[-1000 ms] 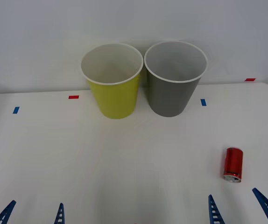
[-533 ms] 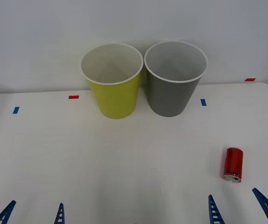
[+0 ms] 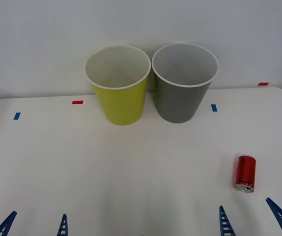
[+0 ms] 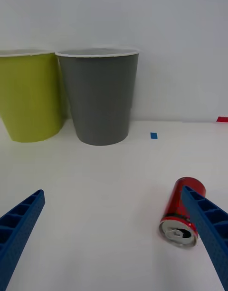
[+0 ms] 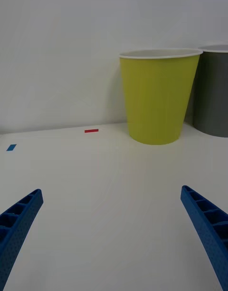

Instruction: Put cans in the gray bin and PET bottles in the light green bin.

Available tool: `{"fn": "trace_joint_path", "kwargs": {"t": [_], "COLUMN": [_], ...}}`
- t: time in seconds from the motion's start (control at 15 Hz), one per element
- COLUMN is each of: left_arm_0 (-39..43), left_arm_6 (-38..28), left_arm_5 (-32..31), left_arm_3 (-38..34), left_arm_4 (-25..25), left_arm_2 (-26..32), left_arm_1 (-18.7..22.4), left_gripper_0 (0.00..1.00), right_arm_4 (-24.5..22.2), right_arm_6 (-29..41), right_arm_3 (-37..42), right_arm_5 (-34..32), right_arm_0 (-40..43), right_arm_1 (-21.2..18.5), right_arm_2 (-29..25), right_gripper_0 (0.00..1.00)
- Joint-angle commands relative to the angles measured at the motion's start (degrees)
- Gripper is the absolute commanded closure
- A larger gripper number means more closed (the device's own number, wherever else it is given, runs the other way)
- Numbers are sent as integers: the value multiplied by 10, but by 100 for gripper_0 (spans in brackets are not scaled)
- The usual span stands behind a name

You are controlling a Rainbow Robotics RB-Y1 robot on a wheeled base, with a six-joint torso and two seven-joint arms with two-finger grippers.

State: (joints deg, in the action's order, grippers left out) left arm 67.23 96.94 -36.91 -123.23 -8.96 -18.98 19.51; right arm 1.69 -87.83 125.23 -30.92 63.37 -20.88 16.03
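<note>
Can laid on its side near the table's right edge, right gripper and left gripper spread wide, nothing held, at the near edge.

No legible text, seemingly, anywhere.

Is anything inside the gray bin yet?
The gray bin looks empty as far down as the front view shows; its floor is hidden. The can lies on the table by the open right gripper.

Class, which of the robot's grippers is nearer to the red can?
Right. The right gripper sits open just in front of the can, which lies on its side; the left gripper is open far across the table.
</note>
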Motion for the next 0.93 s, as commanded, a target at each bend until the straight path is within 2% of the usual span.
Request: {"fn": "trace_joint_path", "kwargs": {"t": [0.07,0.33,0.4,0.67,0.93], "left_arm_0": [0,0,0,0,0], "left_arm_6": [0,0,0,0,0], "left_arm_5": [0,0,0,0,0], "left_arm_3": [0,0,0,0,0], "left_arm_4": [0,0,0,0,0], "left_arm_2": [0,0,0,0,0], "left_arm_1": [0,0,0,0,0], "left_gripper_0": [0,0,0,0,0], "right_arm_4": [3,23,41,107,168], "right_arm_6": [2,10,11,12,13], "right_arm_3": [1,3,6,81,96], "right_arm_5": [2,19,22,158,235], "right_arm_0": [1,-4,-4,-6,-40], "right_arm_1": [2,13,19,33,30], "right_arm_2": [-11,-28,-32,-51,-89], "right_gripper_0": [0,0,0,0,0]}}
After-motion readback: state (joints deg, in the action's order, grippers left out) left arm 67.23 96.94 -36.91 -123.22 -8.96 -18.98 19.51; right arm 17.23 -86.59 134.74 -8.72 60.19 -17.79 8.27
